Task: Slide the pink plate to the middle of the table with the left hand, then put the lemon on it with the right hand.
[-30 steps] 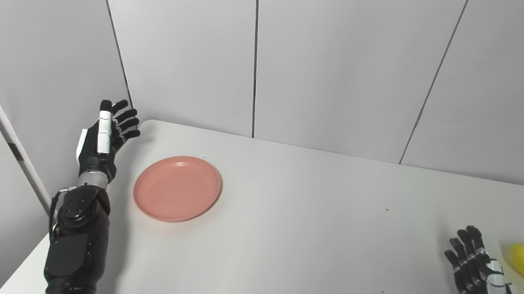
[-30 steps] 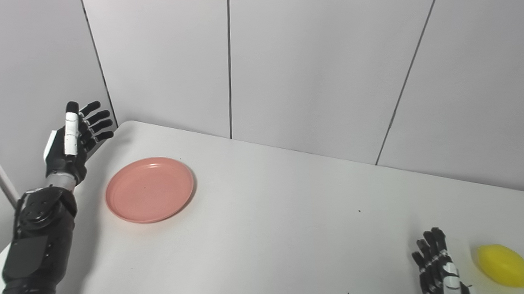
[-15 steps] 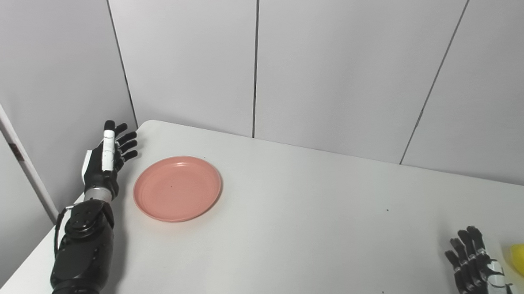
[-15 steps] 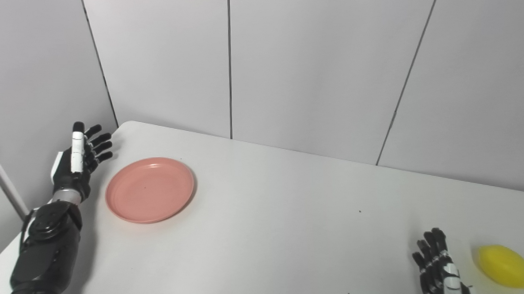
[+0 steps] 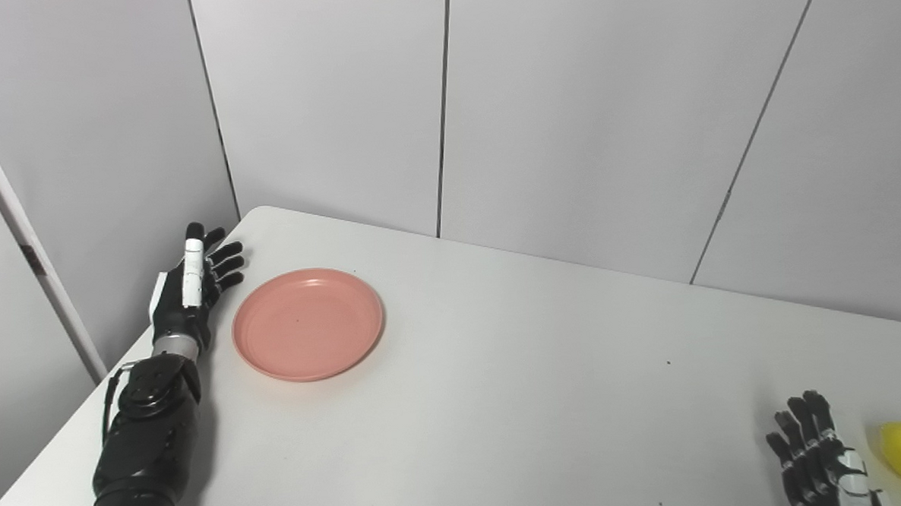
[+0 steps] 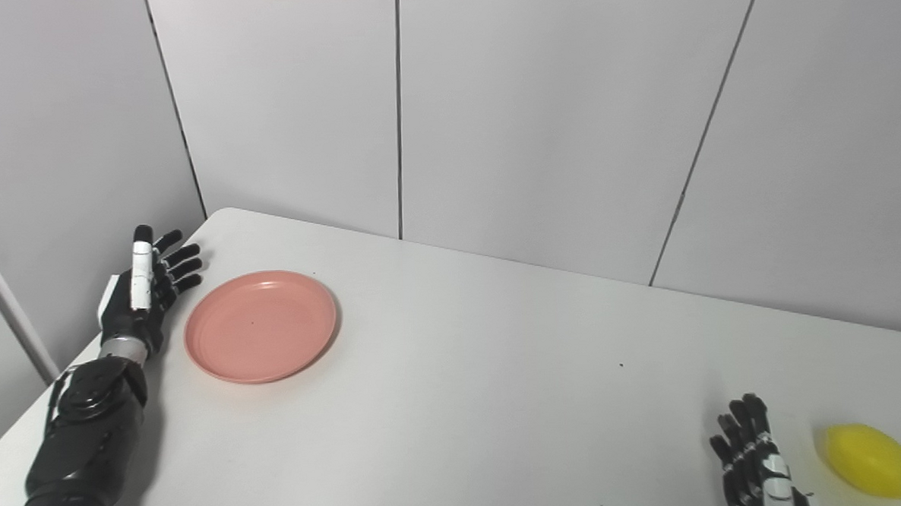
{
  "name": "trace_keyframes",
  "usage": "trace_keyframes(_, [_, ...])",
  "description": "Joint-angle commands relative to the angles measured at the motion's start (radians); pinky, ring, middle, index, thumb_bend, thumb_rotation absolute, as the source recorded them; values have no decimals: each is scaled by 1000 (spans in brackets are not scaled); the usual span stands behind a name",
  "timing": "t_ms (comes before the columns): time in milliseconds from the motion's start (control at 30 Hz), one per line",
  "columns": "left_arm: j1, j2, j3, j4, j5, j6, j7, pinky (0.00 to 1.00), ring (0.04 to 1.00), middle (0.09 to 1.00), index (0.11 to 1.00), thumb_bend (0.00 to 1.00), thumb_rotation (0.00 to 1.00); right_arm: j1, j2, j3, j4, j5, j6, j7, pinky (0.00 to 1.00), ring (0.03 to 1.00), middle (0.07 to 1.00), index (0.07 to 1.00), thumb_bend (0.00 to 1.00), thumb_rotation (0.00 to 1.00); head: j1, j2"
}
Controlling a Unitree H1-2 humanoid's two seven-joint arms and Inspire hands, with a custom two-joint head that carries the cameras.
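Note:
A round pink plate (image 5: pixel 307 324) lies flat on the left part of the white table (image 5: pixel 501 372). My left hand (image 5: pixel 191 283) is just left of the plate's rim, low over the table edge, open, fingers spread and pointing away, a small gap between it and the plate. A yellow lemon (image 6: pixel 871 460) rests near the table's front right corner. My right hand (image 6: pixel 752 462) is a little left of the lemon at the bottom edge, open, fingers pointing up, holding nothing.
Grey wall panels (image 5: pixel 566 111) close off the table's far side and left side. The table's rounded far-left corner (image 5: pixel 255 213) is just beyond my left hand. A wide bare stretch of tabletop separates the plate and the lemon.
My left hand has dropped from above the table corner down to table height beside the plate's left rim. Plate, lemon and right hand stay put.

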Motion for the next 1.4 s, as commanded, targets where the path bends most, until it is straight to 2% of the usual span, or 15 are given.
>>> trace_keyframes(0, [-28, 24, -5, 3, 1, 0, -7, 819, 804, 800, 830, 990, 987, 63, 20, 11, 75, 8, -29, 16, 1000, 1000, 1000, 1000, 636, 1000, -3, 1])
trace_keyframes(100, [-19, 18, -10, -5, 1, 7, -7, 813, 820, 807, 807, 1000, 974, 62, 21, 12, 75, 9, -29, 16, 1000, 1000, 1000, 1000, 628, 1000, -4, 2])
trace_keyframes(433, [8, -5, -29, -40, 2, 2, -22, 770, 805, 796, 817, 1000, 929, 61, 23, 14, 73, 2, -32, 12, 1000, 1000, 1000, 1000, 613, 1000, -5, 3])
trace_keyframes(633, [28, -18, -48, -92, 2, 37, -19, 746, 784, 777, 818, 990, 946, 61, 29, 13, 75, -2, -36, 7, 1000, 1000, 1000, 1000, 600, 1000, -12, 5])
trace_keyframes(767, [31, -24, -56, -103, -2, 45, -22, 716, 777, 771, 824, 960, 956, 63, 29, 16, 68, -4, -30, 8, 1000, 1000, 1000, 1000, 625, 1000, -14, 6])
trace_keyframes(933, [36, -25, -61, -107, -7, 51, -26, 710, 775, 776, 817, 945, 955, 64, 30, 17, 65, 0, -27, 9, 1000, 1000, 1000, 1000, 623, 1000, -16, 7])
trace_keyframes(1200, [65, -43, -66, -192, -12, 99, -21, 706, 789, 794, 826, 947, 964, 65, 29, 19, 58, -1, -24, 10, 1000, 1000, 1000, 1000, 620, 1000, -18, 10])
trace_keyframes(1367, [73, -55, -68, -225, -15, 119, -25, 725, 787, 796, 821, 899, 969, 68, 30, 20, 49, -1, -20, 8, 1000, 1000, 1000, 1000, 603, 1000, -18, 11])
